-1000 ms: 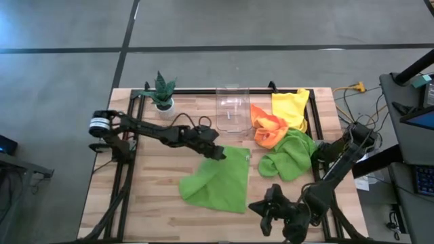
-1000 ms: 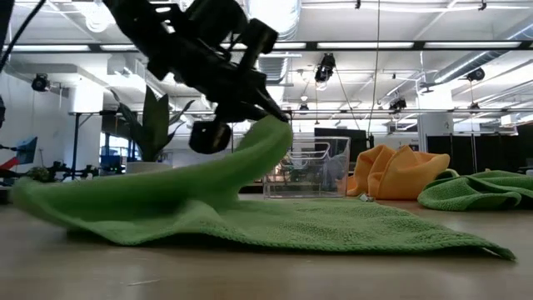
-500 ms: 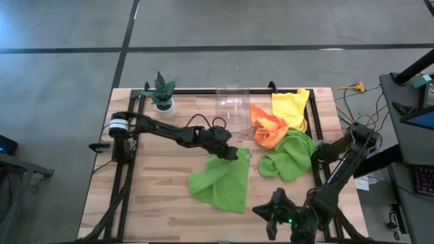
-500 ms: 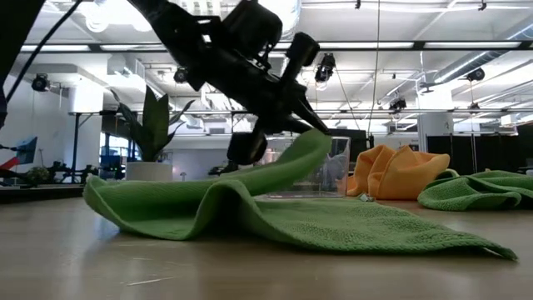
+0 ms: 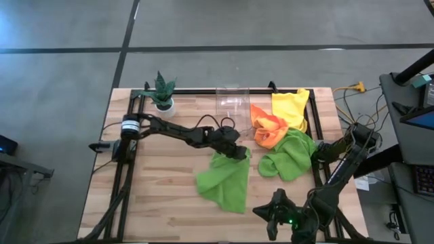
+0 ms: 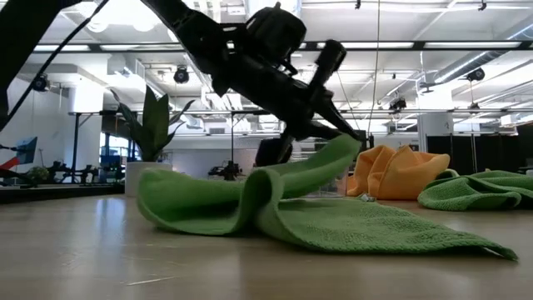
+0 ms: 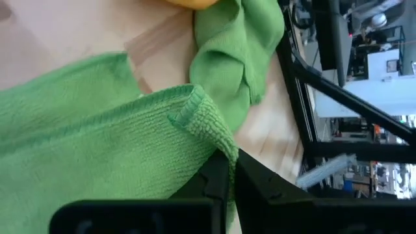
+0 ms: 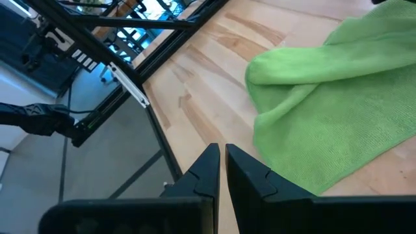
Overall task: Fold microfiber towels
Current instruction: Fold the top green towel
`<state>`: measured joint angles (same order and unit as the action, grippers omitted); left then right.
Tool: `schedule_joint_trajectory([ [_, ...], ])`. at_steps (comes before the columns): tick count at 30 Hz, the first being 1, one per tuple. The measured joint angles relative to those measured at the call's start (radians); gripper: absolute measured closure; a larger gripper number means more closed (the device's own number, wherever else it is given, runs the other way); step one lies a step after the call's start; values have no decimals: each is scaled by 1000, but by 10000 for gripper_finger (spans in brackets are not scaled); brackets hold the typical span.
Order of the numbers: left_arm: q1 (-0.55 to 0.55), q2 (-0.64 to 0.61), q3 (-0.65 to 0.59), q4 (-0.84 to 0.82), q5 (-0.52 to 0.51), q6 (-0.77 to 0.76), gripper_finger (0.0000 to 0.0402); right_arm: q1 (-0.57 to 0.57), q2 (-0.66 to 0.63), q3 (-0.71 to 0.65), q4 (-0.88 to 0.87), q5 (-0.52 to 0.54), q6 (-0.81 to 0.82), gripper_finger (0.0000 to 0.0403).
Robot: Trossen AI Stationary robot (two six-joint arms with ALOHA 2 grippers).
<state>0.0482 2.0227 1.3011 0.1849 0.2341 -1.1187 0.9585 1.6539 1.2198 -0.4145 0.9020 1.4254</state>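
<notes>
A lime green towel (image 5: 224, 179) lies mid-table, its left part raised and doubled over the rest (image 6: 250, 196). My left gripper (image 5: 239, 153) is above its far right corner, shut on the cloth. A second lime green towel (image 5: 288, 157) lies crumpled to the right, with an orange towel (image 5: 268, 130) and a yellow towel (image 5: 291, 108) behind it. My right gripper (image 5: 266, 215) hangs shut over the near edge, beside the towel (image 8: 325, 110), touching nothing. My left gripper pinches the lime green towel's edge (image 7: 218, 140) between its two fingers, close to a curled corner (image 7: 188, 109). The fingers slant down from the table's left. The held edge (image 6: 337, 154) is lifted clear. The cloth sags from it to a fold on the table.
A clear plastic bin (image 5: 230, 105) stands at the far middle and a small potted plant (image 5: 161, 91) at the far left. Black frame rails (image 5: 132, 135) run along the table's sides. Bare wood (image 5: 163, 183) lies left of the towel.
My left gripper has gone toward the table's right edge and slightly down, staying shut on the towel's edge. The towel's left part has been drawn across and folded over the right part, which has stayed flat where it was.
</notes>
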Motion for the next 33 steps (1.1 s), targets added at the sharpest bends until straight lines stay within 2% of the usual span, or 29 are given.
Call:
schedule_joint_trajectory([
  [6,9,44,25,-8,4,0,400,4,0,4,5,-6,10,381],
  [9,11,51,20,-10,8,8,387,10,0,4,5,-9,22,381],
  [13,16,52,19,-16,11,49,340,15,0,5,5,-11,22,381],
  [18,31,39,20,-15,21,60,260,15,0,5,-1,-11,15,381],
  [21,46,21,20,-15,77,61,217,15,0,5,-2,-11,14,381],
  [24,64,-12,18,-31,181,83,189,10,0,5,-2,-11,7,381],
  [26,74,-50,16,-111,253,132,184,1,0,5,-2,-8,2,381],
  [28,77,-102,11,-253,273,234,186,-17,0,5,0,-7,-15,381],
  [31,73,-200,-17,-511,209,416,193,-63,0,5,-1,-4,-55,381],
  [33,61,-279,-64,-600,141,490,199,-107,0,5,0,-8,-57,381],
])
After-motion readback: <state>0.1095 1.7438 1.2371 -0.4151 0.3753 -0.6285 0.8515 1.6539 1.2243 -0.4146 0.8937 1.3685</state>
